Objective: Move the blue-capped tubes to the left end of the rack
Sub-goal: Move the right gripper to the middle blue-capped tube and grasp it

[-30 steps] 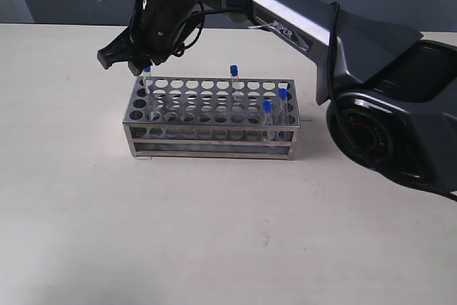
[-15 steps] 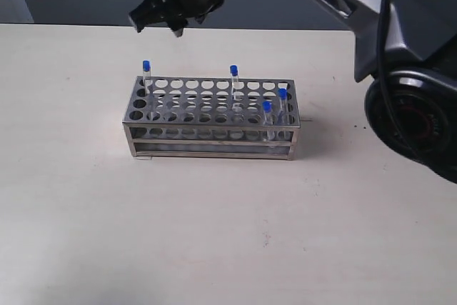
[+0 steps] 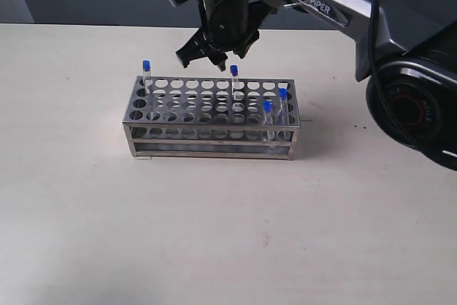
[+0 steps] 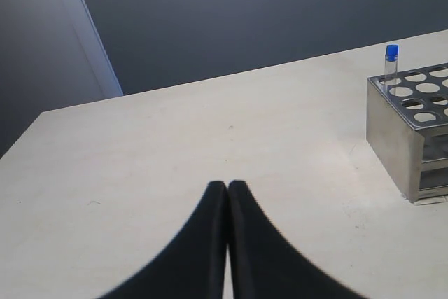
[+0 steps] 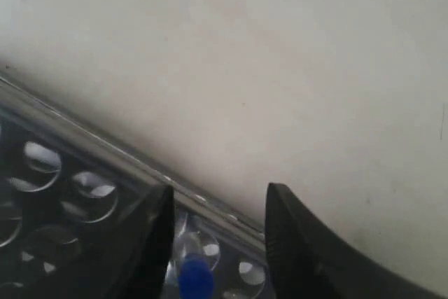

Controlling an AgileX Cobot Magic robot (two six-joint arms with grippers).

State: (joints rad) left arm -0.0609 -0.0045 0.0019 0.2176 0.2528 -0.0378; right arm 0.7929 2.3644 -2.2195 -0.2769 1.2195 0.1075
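The steel rack [image 3: 211, 116] stands mid-table. One blue-capped tube [image 3: 146, 71] sits in its far left corner hole. A second tube [image 3: 233, 76] stands in the back row right of centre, and two more tubes [image 3: 282, 99] [image 3: 266, 111] are at the right end. My right gripper [image 3: 208, 56] hovers open just above and behind the second tube. In the right wrist view that tube's blue cap [image 5: 194, 279] lies between the spread fingers of the right gripper [image 5: 218, 197], closer to one finger. My left gripper [image 4: 227, 185] is shut and empty, well away from the rack [image 4: 406, 131] and its corner tube [image 4: 391, 57].
The right arm's dark body [image 3: 400, 69] fills the upper right of the exterior view. Bare beige table [image 3: 214, 233] surrounds the rack. The left arm does not show in the exterior view.
The right gripper left the tube standing at the rack's left end, rose, moved right and came down over the back-row tube right of centre. The left gripper's earlier position is not shown.
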